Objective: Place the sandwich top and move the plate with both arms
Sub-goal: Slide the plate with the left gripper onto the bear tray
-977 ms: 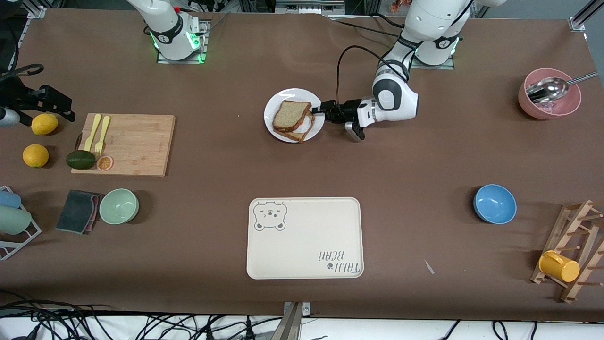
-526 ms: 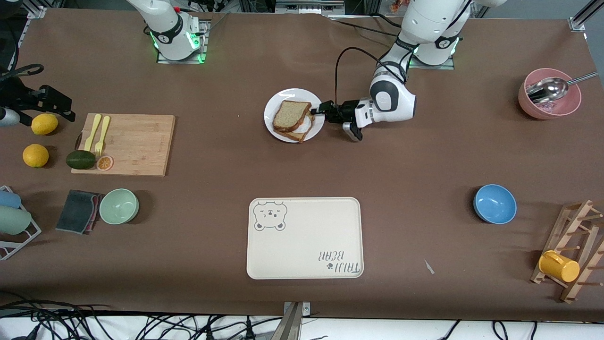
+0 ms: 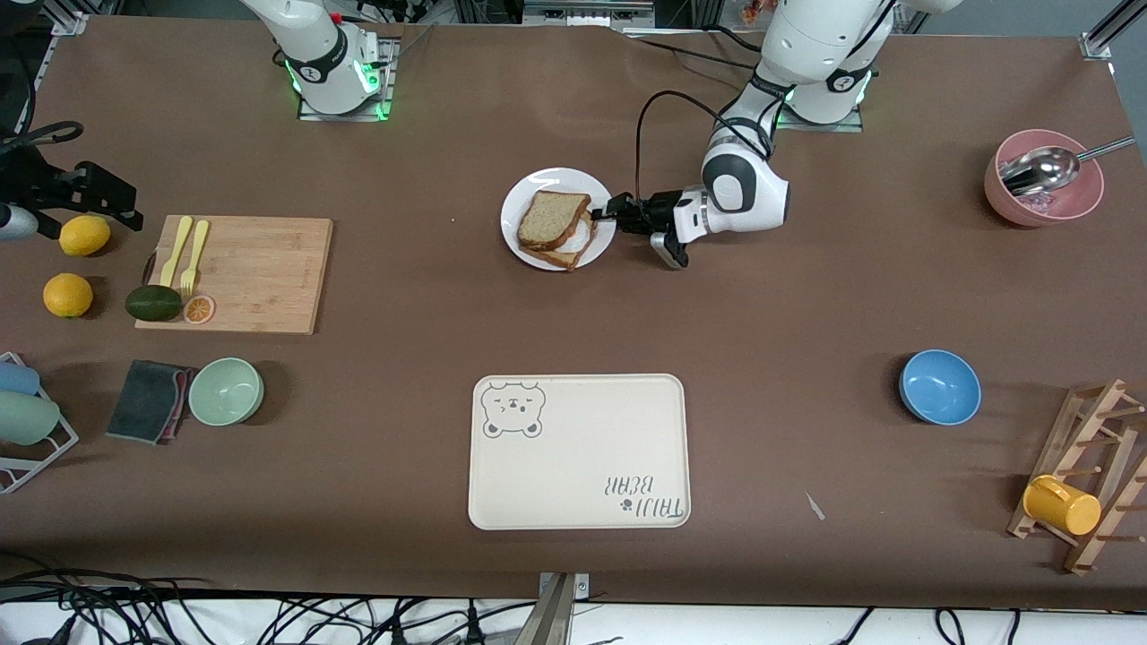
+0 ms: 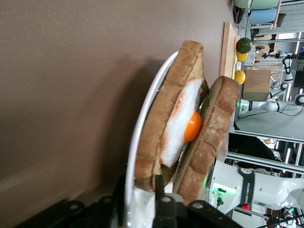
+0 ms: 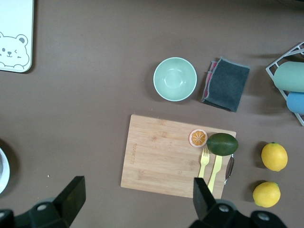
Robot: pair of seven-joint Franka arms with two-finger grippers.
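Left gripper (image 3: 612,211) was closing on the white plate (image 3: 518,199) rim, sandwich top (image 3: 551,218) leaning askew just ahead of it; a one-sided pull risked tipping bread off, right gripper (image 5: 137,198) wide, waiting.

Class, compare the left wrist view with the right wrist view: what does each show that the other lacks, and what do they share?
Only the left wrist view: the sandwich top leaning on the egg slice, and the left gripper at the plate's rim.
Only the right wrist view: the green bowl, bear tray and open right gripper.
Both: the plate, cutting board, grey cloth, avocado and lemons.
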